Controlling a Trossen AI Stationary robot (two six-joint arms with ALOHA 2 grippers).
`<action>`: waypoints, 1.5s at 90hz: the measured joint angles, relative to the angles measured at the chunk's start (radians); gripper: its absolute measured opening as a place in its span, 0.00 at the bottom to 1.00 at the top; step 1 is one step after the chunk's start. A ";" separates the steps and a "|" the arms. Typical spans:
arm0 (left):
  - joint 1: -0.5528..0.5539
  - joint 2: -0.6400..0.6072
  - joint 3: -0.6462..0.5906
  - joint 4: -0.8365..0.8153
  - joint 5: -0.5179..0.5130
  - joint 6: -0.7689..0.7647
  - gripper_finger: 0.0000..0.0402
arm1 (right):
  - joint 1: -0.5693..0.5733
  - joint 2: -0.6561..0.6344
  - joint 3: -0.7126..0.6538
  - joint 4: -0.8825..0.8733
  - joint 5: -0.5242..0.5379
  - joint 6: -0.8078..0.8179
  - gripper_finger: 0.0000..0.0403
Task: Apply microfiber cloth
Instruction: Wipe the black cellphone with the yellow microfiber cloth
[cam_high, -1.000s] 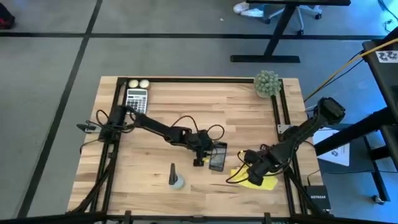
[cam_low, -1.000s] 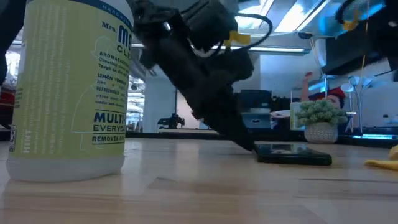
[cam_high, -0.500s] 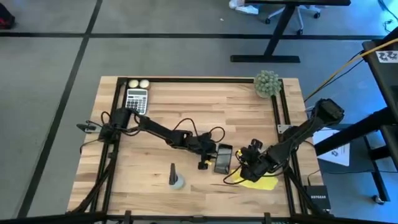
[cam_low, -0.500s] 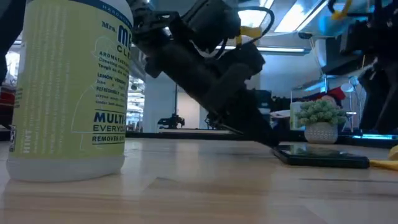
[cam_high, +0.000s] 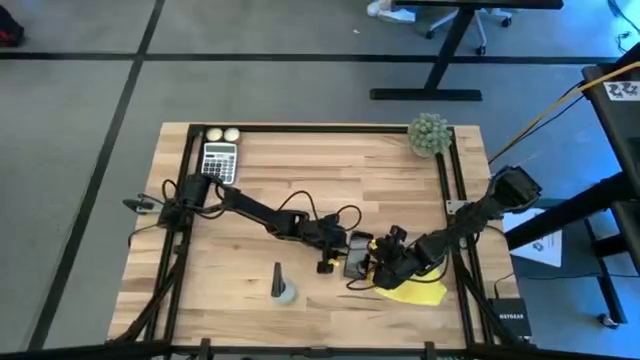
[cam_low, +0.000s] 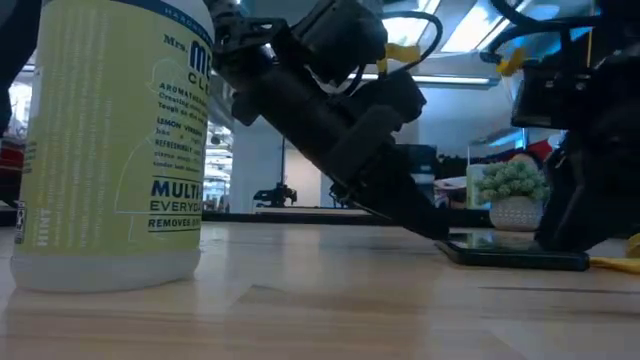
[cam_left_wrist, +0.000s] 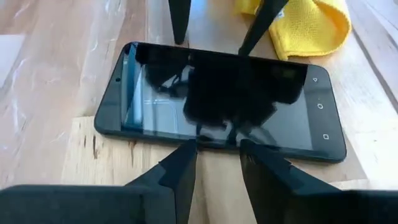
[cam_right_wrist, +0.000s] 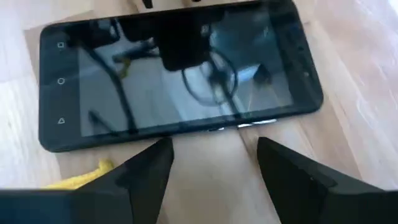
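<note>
On the worktop, the black smartphone lies flat between both grippers. The left gripper and right gripper each rest at one long edge, jaws open. The microfiber cloth lies just beside the phone, partly hidden under the right arm.

Bright yellow microfiber cloth, soft and rumpled, irregular in outline, lying flat on the wooden table just beside the black smartphone, on the phone's side away from the calculator. Seen past the phone's far long edge in the left wrist view as a folded, rounded heap, close to the phone. Only a thin yellow sliver visible at table height, low against the wood beside the phone's end.
</note>
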 joint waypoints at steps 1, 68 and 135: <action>0.000 0.000 0.000 0.001 0.000 0.000 0.27 | -0.002 0.000 0.000 -0.001 0.000 -0.006 0.56; 0.000 0.015 0.001 0.052 0.000 -0.026 0.27 | -0.049 -0.022 -0.002 -0.068 0.037 -0.139 0.56; 0.002 -0.024 0.005 -0.130 -0.018 0.030 0.27 | -0.051 -0.019 -0.008 -0.034 0.253 -0.109 0.56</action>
